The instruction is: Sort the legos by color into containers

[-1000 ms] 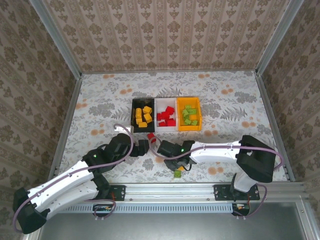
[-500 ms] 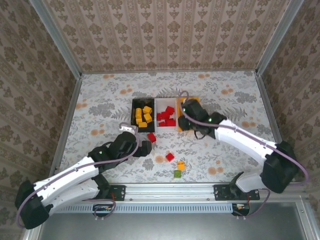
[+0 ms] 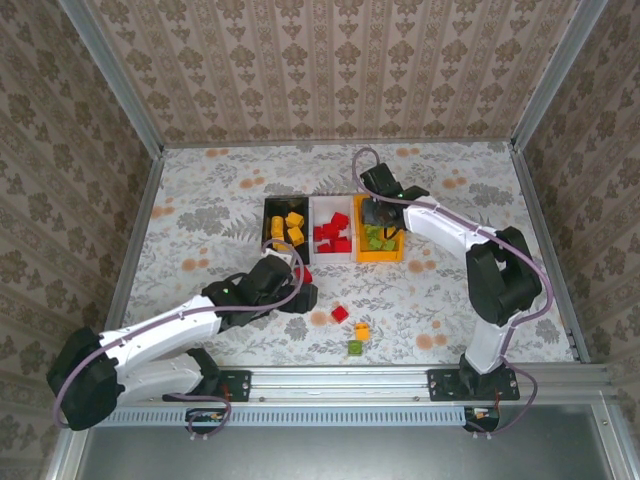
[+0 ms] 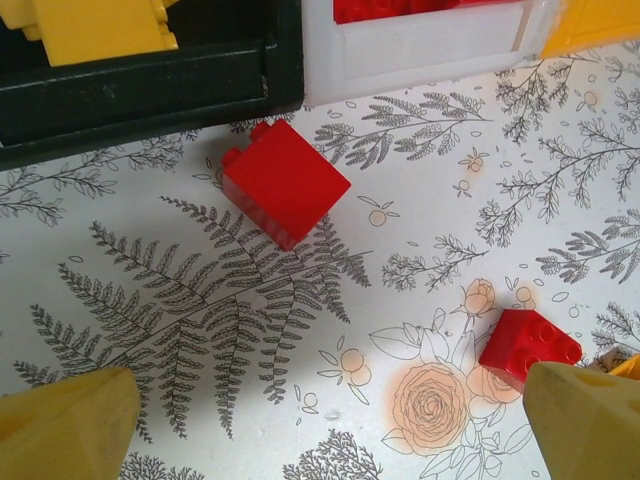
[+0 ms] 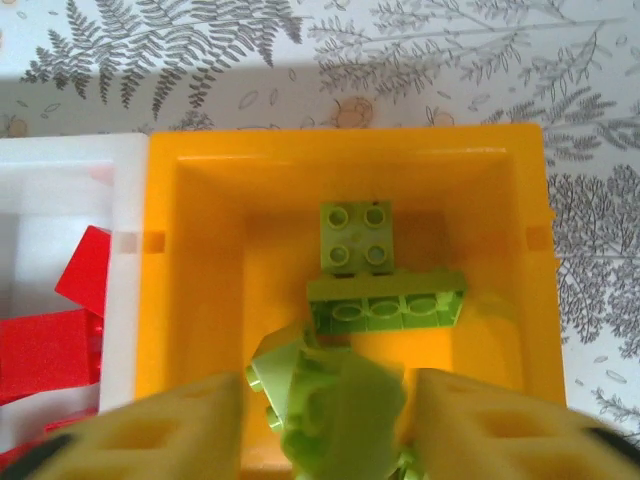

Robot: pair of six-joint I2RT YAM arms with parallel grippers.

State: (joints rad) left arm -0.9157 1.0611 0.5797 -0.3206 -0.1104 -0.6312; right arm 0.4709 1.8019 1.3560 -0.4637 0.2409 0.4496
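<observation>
White table surface [image 3: 200, 200], printed with grey ferns and orange blossoms, carries all items. The left arm [image 3: 150, 335] reaches from the near left corner toward the centre. The right arm [image 3: 450, 235] extends to the row of containers.

Three open-top rectangular plastic bins stand side by side at mid-table, walls touching: black bin [image 3: 267, 230] on the left, white bin [image 3: 332, 257] in the middle, orange bin [image 3: 380, 256] on the right. The black bin holds yellow-orange bricks [image 3: 285, 230], the white bin red bricks [image 3: 332, 232], the orange bin light green bricks [image 3: 385, 240].

The left gripper [image 4: 325, 430] hangs low over the table just in front of the black bin, jaws spread wide and empty. A square red plastic brick [image 4: 285, 195] lies ahead of it on the table, near the black bin's front wall but apart from it. A second red brick [image 4: 528, 347] lies just beside the right-hand fingertip.

The right gripper [image 5: 330, 430] is directly above the orange bin's interior. Its jaws stand parted with a blurred light green brick [image 5: 325, 400] between them; whether they clamp it cannot be told. Beneath, a four-stud green brick [image 5: 357, 235] and a longer green brick [image 5: 385, 305] lie on the bin floor.

Loose on the table toward the near edge lie one yellow-orange brick [image 3: 362, 330] and one light green brick [image 3: 354, 348], close together, near the second red brick.
</observation>
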